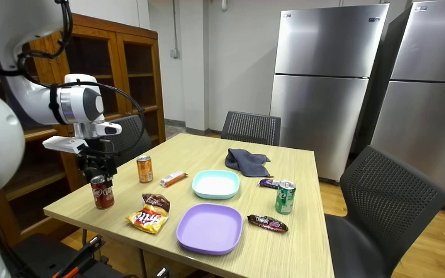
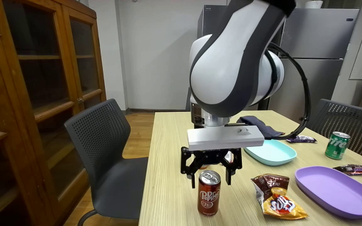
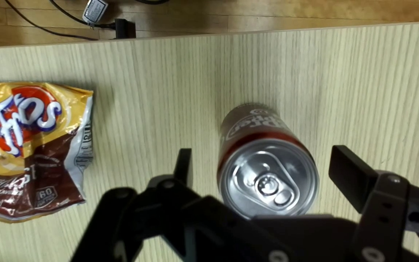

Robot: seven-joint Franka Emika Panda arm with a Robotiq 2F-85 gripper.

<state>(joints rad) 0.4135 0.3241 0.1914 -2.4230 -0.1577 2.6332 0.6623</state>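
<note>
A dark red Dr Pepper can point(image 1: 103, 196) stands upright on the table near its edge. It also shows in an exterior view point(image 2: 209, 201) and in the wrist view point(image 3: 262, 153), with its silver top toward the camera. My gripper point(image 2: 211, 183) is open and points down at the can. In the wrist view the gripper point(image 3: 266, 171) has one finger on each side of the can's top, with a gap on both sides. Nothing is held. A yellow and brown Fritos bag point(image 3: 36, 153) lies beside the can, also seen in both exterior views point(image 1: 151, 213) point(image 2: 280, 199).
An orange can point(image 1: 145, 169) and an orange-wrapped snack point(image 1: 174, 179) lie farther along the table. A purple plate point(image 1: 209, 229), a turquoise plate point(image 1: 215, 185), a dark cloth point(image 1: 247, 162), a green Sprite can point(image 1: 285, 197) and dark wrapped bars point(image 1: 267, 223) are beyond. Chairs point(image 2: 105, 131) surround the table.
</note>
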